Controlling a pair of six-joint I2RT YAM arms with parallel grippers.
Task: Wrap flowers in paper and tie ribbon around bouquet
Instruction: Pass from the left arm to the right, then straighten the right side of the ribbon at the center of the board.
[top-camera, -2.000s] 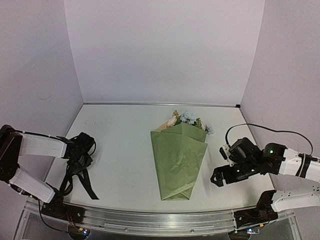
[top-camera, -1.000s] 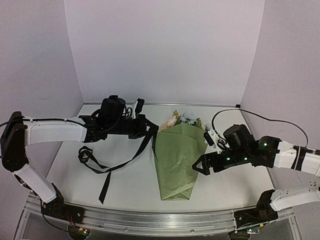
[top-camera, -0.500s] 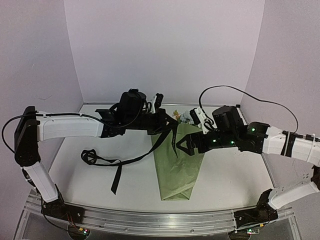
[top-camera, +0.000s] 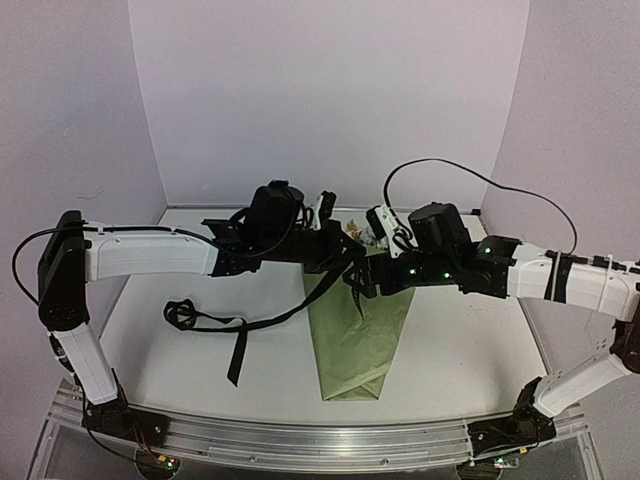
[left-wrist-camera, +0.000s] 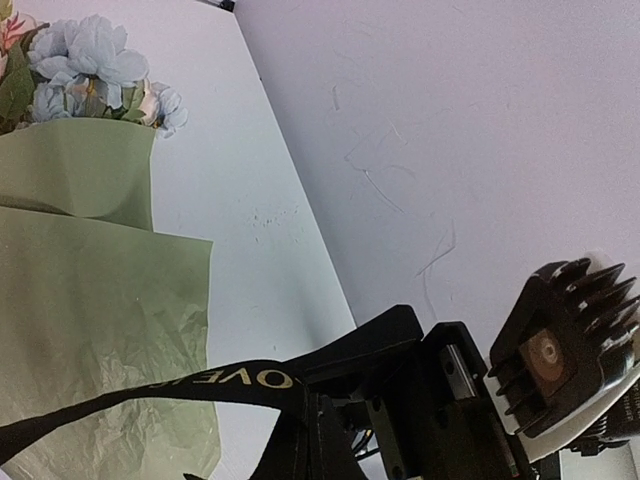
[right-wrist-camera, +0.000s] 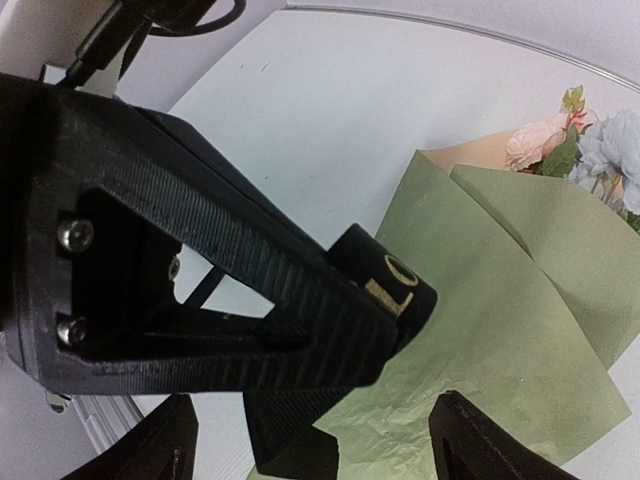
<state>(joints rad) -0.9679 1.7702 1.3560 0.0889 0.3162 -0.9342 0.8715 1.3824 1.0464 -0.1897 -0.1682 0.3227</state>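
Right hand (top-camera: 361, 284) drawn in beside left hand (top-camera: 344, 259) above bouquet (top-camera: 355, 340), right spread wide, left pinching black ribbon (top-camera: 265, 318)

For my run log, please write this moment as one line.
left gripper: shut on ribbon, above bouquet | right gripper: open, close to left gripper | ribbon: not yet tied

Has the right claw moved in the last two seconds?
Yes. The right claw moved leftward, from beside the olive-green paper cone to over its wide end.

Bright, even overhead light, faint soft shadows beside the paper (top-camera: 356, 335) (top view's edges bow slightly).
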